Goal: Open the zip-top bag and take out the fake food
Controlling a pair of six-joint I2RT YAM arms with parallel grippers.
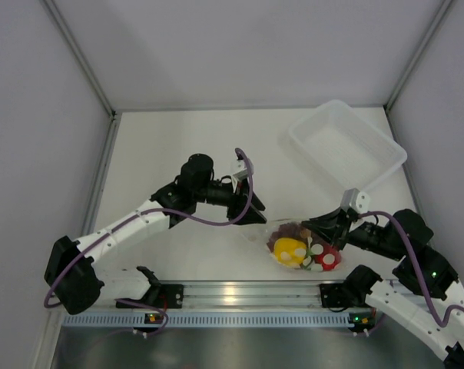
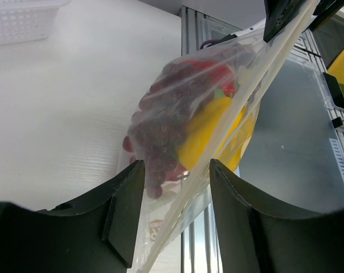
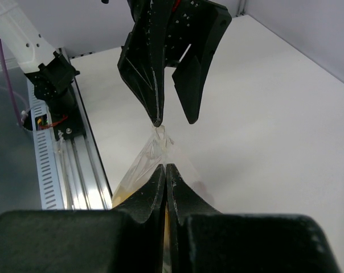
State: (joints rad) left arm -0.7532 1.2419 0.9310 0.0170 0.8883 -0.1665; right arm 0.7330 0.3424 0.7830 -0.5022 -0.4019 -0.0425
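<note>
Top external, surface (image 1: pixel 178 138): we see white.
Tray (image 1: pixel 343 150): far-right corner.
Left end effector (image 2: pixel 175 170): apart.
Right end effector (image 3: pixel 165 169): clamped on zip-top bag (image 1: pixel 297 246).

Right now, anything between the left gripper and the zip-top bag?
Nothing visible. The zip-top bag has its edge running between the open fingers of the left gripper; the right gripper is shut on that edge farther along.

Bright even light, soft shadows, glare on metal rail (image 1: pixel 232 290), wrist-view foregrounds blurred
</note>
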